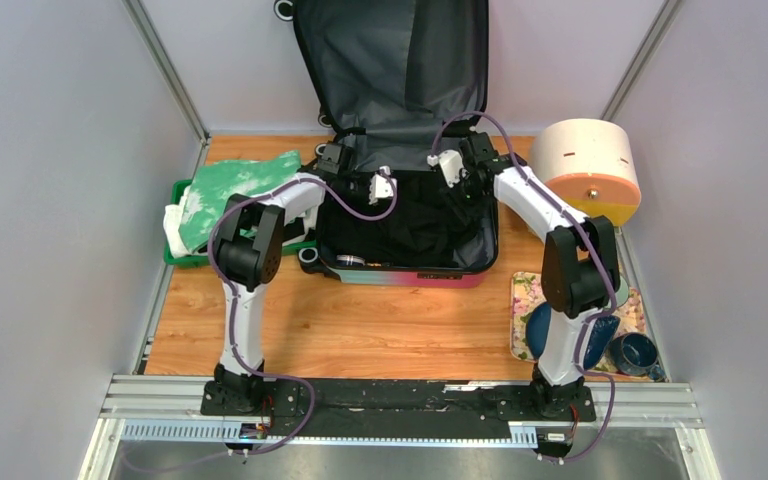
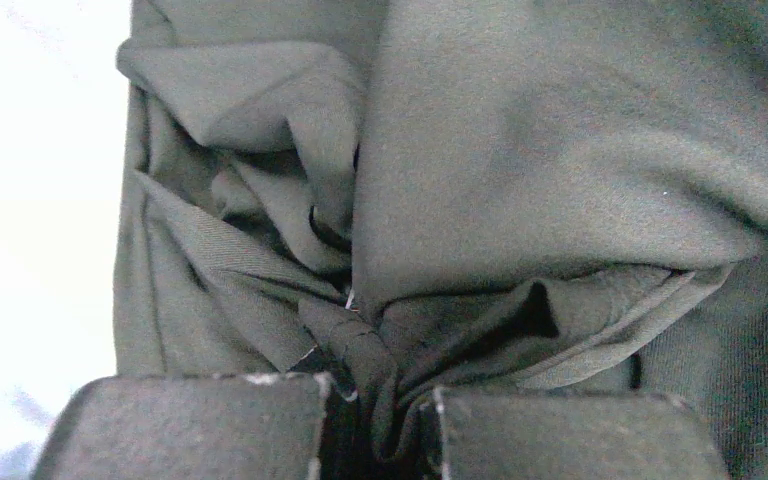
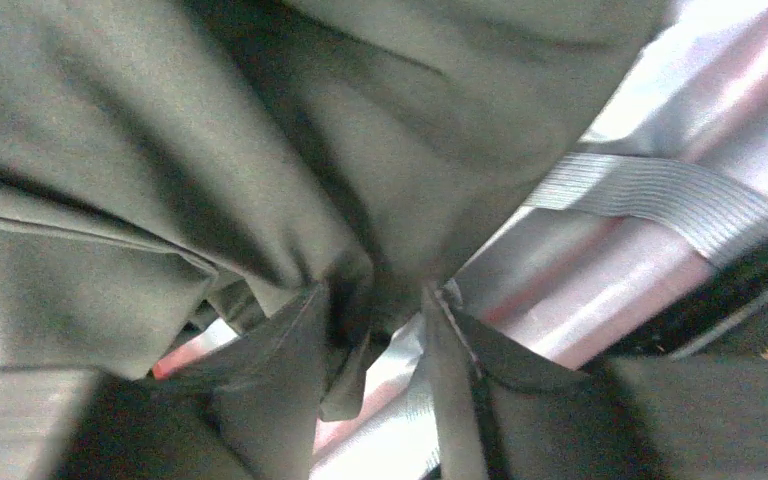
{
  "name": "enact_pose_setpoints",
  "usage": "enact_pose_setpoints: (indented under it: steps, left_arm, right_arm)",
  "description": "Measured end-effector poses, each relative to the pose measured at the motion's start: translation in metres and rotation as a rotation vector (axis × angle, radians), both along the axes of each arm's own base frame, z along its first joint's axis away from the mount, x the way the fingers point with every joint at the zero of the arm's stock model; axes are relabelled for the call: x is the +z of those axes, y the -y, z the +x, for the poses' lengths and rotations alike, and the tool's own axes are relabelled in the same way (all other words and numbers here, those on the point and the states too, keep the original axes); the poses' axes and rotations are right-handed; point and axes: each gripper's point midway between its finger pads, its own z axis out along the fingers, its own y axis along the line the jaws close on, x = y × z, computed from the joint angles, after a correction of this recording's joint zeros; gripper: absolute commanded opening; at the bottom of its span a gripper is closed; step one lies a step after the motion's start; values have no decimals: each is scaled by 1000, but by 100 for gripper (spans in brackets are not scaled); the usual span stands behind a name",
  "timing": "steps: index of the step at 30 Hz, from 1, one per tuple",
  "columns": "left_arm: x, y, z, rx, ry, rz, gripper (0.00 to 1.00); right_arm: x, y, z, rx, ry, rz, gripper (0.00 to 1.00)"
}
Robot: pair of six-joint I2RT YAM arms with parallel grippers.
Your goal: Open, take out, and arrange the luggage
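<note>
The luggage (image 1: 410, 277) lies open at the back middle of the table, its grey-lined lid (image 1: 390, 60) standing upright against the wall. A dark garment (image 1: 410, 225) fills its base. My left gripper (image 1: 381, 188) is at the base's back left, shut on a bunched fold of the garment (image 2: 560, 150); its fingertips (image 2: 190, 430) show with cloth pinched between them. My right gripper (image 1: 455, 172) is at the back right, closing on another fold of the garment (image 3: 160, 150) above the shiny pink shell (image 3: 600, 290).
A green tray (image 1: 185, 257) holding green-and-white cloth (image 1: 230, 190) stands left of the luggage. A cream-and-orange round container (image 1: 590, 165) lies at the right. A floral mat (image 1: 528, 293) with a blue plate (image 1: 538, 330) and a blue cup (image 1: 636, 352) is at the front right.
</note>
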Motion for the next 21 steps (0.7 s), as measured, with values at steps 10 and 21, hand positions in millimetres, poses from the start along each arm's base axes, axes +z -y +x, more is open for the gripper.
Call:
enact_pose_setpoints:
  steps: [10, 21]
  left_arm:
    - [47, 2, 17, 39, 83, -63, 0]
    - [77, -29, 28, 31, 197, -40, 0]
  right_arm:
    - [13, 0, -1, 9, -86, 101, 78]
    - [66, -7, -3, -15, -35, 302, 79]
